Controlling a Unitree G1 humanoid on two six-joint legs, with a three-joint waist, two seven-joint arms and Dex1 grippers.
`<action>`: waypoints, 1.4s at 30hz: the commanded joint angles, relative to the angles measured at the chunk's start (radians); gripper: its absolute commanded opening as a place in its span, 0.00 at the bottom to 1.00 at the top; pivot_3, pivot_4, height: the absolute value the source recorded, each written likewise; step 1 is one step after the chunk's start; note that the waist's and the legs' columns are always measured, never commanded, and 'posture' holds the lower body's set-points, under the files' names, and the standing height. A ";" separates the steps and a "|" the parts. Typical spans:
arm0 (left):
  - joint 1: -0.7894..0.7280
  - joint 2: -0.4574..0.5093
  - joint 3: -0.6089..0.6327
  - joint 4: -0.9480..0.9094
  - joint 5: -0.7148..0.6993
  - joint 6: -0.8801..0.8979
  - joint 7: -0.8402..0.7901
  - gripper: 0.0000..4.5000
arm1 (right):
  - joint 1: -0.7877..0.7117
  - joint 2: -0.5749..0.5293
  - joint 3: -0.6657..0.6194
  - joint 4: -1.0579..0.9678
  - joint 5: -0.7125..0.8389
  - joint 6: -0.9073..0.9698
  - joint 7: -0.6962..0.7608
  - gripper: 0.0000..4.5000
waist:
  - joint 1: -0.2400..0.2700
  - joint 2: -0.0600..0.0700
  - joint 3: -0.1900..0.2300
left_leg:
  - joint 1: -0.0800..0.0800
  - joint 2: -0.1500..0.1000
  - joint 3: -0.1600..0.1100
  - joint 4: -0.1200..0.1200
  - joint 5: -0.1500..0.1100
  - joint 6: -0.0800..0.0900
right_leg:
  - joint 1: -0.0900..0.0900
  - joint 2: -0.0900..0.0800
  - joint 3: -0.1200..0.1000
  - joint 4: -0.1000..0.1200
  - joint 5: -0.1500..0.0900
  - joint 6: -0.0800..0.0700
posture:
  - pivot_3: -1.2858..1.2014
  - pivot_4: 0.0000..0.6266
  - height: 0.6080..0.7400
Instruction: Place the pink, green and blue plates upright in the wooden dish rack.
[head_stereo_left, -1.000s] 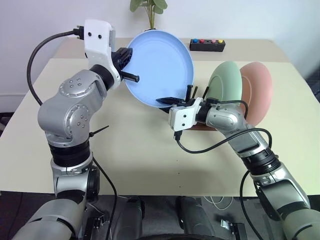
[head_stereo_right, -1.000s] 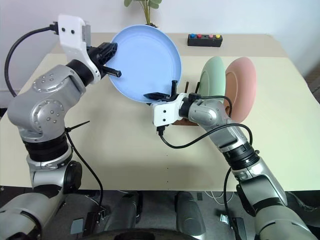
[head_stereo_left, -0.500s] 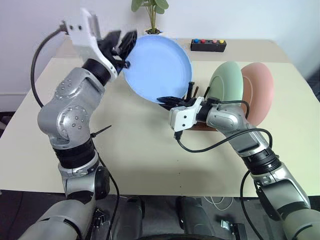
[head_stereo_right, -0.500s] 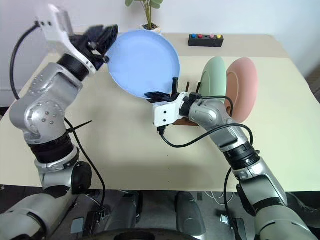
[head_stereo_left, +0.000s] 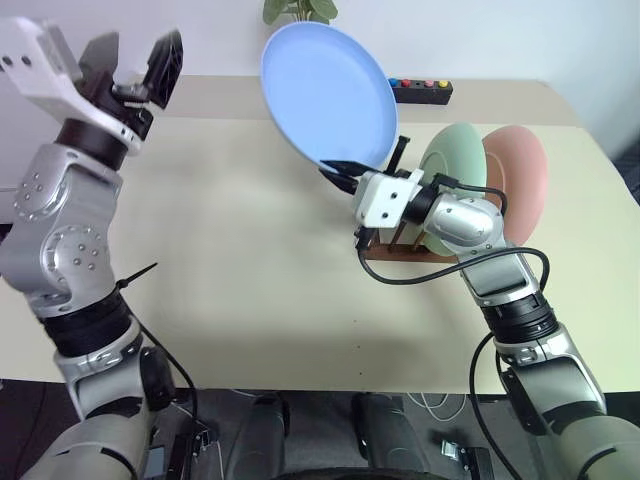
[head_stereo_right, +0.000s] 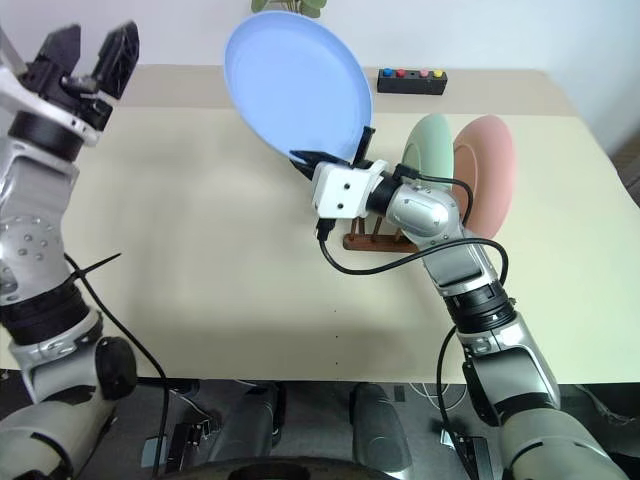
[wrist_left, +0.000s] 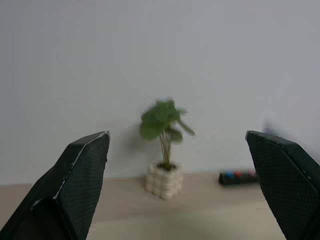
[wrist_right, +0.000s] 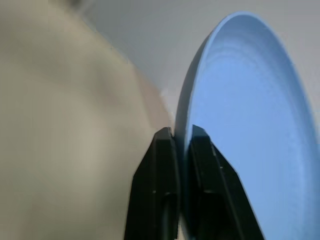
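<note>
Above the near end of the wooden dish rack (head_stereo_left: 400, 245), your right gripper (head_stereo_left: 345, 172) pinches the lower rim of the blue plate (head_stereo_left: 330, 90), fingers clamped on its edge, the disc rising tall and tilted away to the left. You have the green plate (head_stereo_left: 455, 175) and pink plate (head_stereo_left: 520, 185) standing upright in the rack's far slots, so the free pegs lie just below and slightly right of the pinched rim. Your left gripper (head_stereo_left: 130, 62) hangs well apart at the far left, fingers spread wide and empty. My read: you lower the right arm with the plate's face parallel to the green one.
</note>
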 joint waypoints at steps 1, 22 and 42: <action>0.150 0.043 -0.105 -0.045 0.007 -0.030 -0.142 0.99 | -0.040 0.033 -0.131 -0.168 0.292 0.198 0.018 0.00 | 0.000 0.000 0.000 | 0.000 0.000 0.000 0.000 0.000 0.000 | 0.000 0.000 0.000 0.000 0.000 0.000 | 0.52 0.24 0.92; 0.294 -0.006 -0.555 0.000 0.199 -0.187 -0.334 0.99 | 0.158 0.050 -0.470 -0.497 1.312 0.914 -0.557 0.00 | 0.004 0.001 0.000 | -0.001 0.001 0.000 0.000 0.000 0.001 | -0.001 0.001 0.000 0.000 -0.002 -0.005 | 0.52 0.24 0.92; 0.299 -0.034 -0.541 -0.007 0.192 -0.201 -0.343 0.99 | 0.223 0.053 -0.453 -0.461 1.383 0.884 -0.719 0.00 | 0.004 0.001 0.000 | -0.001 0.001 0.000 0.000 0.000 0.001 | -0.001 0.001 0.000 -0.001 -0.002 -0.005 | 0.52 0.24 0.92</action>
